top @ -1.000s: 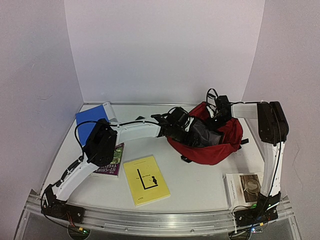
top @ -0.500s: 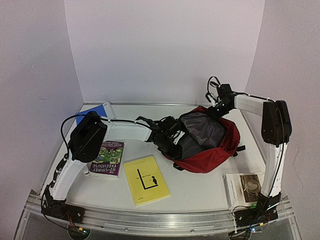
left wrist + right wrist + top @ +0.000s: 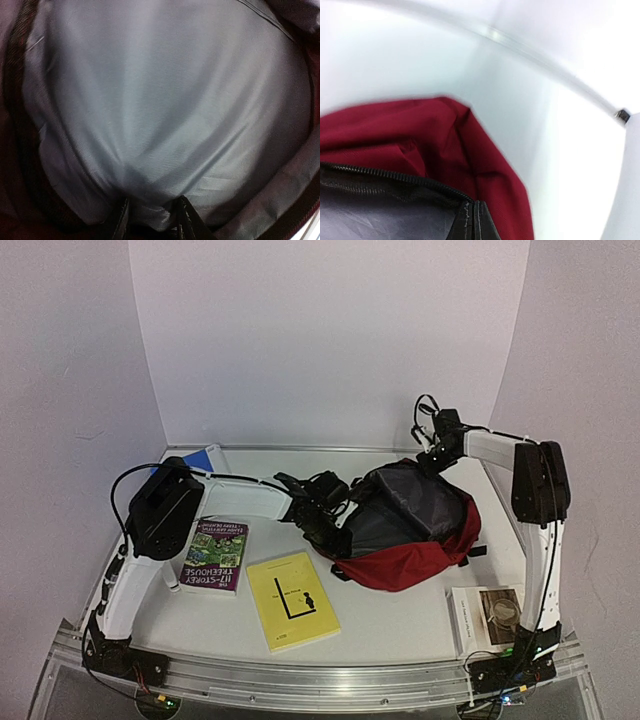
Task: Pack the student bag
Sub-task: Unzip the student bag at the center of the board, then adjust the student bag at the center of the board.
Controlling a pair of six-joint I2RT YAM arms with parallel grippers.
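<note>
Though near bag (image 3: 412, 565), yellow book (image 3: 292, 600) outside

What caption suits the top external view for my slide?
Left gripper and right gripper pinch opposite rims of the student bag, stretching its mouth open; yellow book lies nearby.

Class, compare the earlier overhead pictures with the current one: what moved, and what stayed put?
The left gripper closed on the student bag and drew its near edge leftward; the right gripper, shut on its far rim, pulled back. The bag's mouth went from bunched to stretched open. The yellow book, purple book and white book stayed put.
</note>
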